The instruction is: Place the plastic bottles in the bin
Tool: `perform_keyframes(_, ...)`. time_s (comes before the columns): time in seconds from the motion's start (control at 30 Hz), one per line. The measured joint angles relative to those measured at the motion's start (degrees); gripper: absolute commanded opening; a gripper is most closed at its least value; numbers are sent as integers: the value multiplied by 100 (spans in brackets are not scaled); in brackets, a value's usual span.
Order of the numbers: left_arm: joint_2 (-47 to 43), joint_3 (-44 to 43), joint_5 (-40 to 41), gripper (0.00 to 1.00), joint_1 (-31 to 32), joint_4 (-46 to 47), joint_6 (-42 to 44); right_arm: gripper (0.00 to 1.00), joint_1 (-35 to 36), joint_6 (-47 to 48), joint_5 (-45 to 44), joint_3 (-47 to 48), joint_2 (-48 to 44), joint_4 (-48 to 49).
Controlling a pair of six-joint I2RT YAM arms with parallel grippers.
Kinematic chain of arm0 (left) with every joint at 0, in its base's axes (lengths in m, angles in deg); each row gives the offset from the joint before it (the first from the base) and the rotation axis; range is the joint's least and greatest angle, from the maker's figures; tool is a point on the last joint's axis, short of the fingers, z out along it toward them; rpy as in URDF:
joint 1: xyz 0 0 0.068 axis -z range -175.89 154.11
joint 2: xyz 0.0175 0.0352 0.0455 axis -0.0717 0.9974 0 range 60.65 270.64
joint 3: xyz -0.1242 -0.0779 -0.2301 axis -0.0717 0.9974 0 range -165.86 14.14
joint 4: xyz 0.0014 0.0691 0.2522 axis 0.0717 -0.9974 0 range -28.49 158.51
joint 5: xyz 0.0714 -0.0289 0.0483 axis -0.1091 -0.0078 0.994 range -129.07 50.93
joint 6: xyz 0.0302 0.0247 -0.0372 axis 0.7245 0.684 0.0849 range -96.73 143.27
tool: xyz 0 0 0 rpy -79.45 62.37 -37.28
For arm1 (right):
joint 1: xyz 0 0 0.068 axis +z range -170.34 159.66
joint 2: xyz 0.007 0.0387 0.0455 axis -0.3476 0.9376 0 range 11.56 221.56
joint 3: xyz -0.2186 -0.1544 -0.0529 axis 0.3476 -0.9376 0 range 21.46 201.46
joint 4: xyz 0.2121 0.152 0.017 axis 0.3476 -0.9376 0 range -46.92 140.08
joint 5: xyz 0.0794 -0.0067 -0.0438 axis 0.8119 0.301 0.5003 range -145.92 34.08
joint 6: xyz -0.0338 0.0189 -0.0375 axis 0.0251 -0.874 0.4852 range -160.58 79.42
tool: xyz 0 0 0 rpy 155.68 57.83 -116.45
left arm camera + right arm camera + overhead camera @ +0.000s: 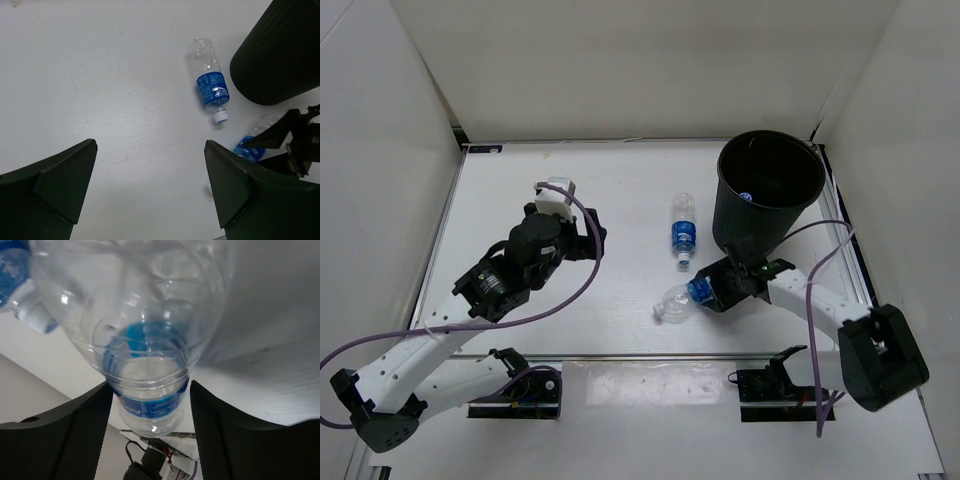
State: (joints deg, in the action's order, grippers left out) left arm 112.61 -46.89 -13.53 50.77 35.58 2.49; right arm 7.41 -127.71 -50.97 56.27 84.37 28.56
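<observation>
We have our right gripper (pixel 708 290) closed on the near bottle (pixel 672 303), a clear plastic one with a blue label. It lies on its side on the white table (pixel 620 180), just in front of the tall round black plastic bin (pixel 760 230). In the right wrist view the dark fingers (pixel 75 440) sit against both sides of the labelled band. We judge we took it there because that band is firmer than the thin, dented body. The bottle looks to be resting on the table, not yet lifted.

The far bottle (pixel 683 232), clear with the same blue label, also lies on its side, left of the bin and apart from both grippers. Its white cap (pixel 221 116) points toward the near edge.

Our left gripper (pixel 592 238) hovers over bare table on the left with its fingers wide apart and nothing between them. It faces the far bottle, so we take it to be waiting there, out of the right arm's way.

The bin stands upright at the far right, mouth open, close to the right arm, so the carry should be short. A speck of blue and white shows inside it, perhaps a bottle, but it is too small to tell.

Both labels carry white print on blue, but we cannot read any word or brand.
</observation>
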Motion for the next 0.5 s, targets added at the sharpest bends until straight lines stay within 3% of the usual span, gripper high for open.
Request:
perform_keyframes(0.1,-28,70,15,100,0,-26,-2,60,20,-55,-7,-472,-664,-114)
perform_keyframes(0.13,-28,85,17,100,0,-33,-4,55,20,-55,-9,-549,-791,-177)
perform_keyframes(0.17,-26,105,22,100,0,-33,-4,45,13,-59,-17,-697,-1069,-245)
perform_keyframes(0.27,24,138,37,100,0,-55,-13,31,0,-50,-22,-905,-1587,-566)
perform_keyframes(0.5,275,142,50,100,0,-55,-26,8,4,39,-9,-1014,-2865,-1731)
